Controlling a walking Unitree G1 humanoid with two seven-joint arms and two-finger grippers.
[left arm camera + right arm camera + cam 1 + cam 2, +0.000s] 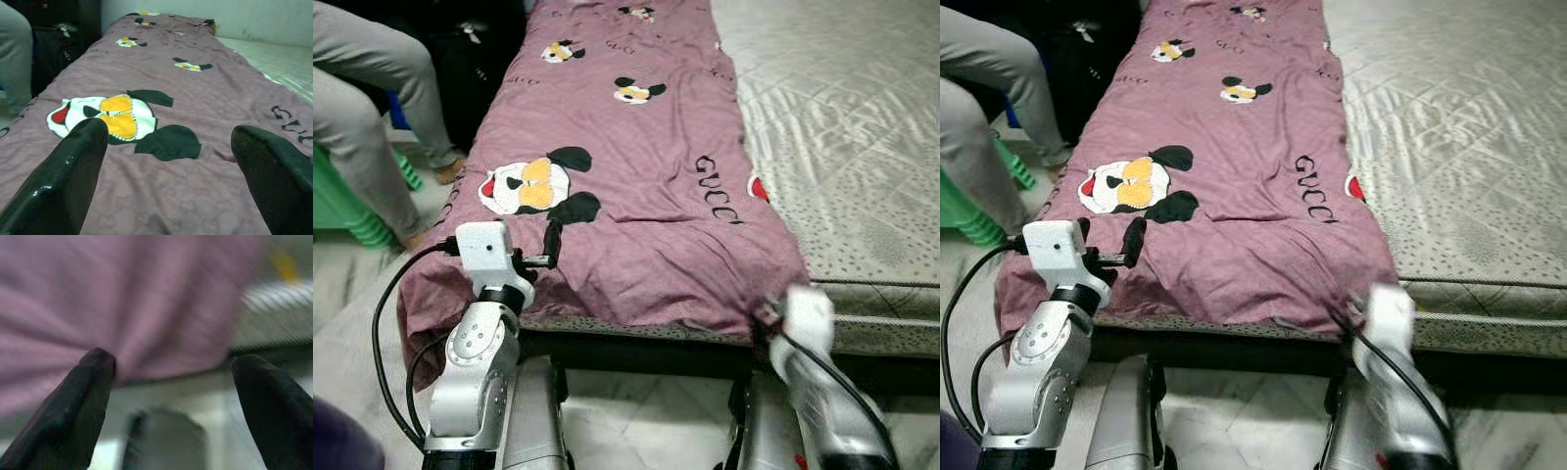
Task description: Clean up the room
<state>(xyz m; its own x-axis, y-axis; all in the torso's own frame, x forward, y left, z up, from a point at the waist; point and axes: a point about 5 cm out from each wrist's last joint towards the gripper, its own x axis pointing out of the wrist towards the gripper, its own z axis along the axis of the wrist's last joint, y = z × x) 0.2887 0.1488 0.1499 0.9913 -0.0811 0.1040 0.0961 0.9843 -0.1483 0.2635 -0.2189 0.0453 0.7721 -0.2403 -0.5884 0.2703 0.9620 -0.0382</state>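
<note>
My left gripper (166,161) has its two black fingers (63,181) spread wide apart with nothing between them. It hovers low over the near left part of the purple blanket (626,166), and through the gap I see the big cartoon mouse print (105,115) with its yellow and white face and black ears. My left arm (480,362) rises from the floor side of the bed, its white wrist camera box just over the blanket's hanging near edge, with a black cable looping down beside it.

My right gripper (168,396) also has its fingers (73,411) held well apart, gripping nothing. It sits at the blanket's near right corner (773,299), where the cloth bunches and droops over the bed's edge; whether a fingertip touches the cloth I cannot tell, as that view is blurred.

The blanket lies spread lengthwise along the left half of the bed, printed with several smaller mouse faces and black lettering (720,191). To its right the pale patterned mattress (842,127) lies bare, just beside the blanket's long edge.

Off the bed's left side a person's legs in grey trousers (372,108) rest near a green plastic stool (342,211). The floor below is pale tile (636,416).
</note>
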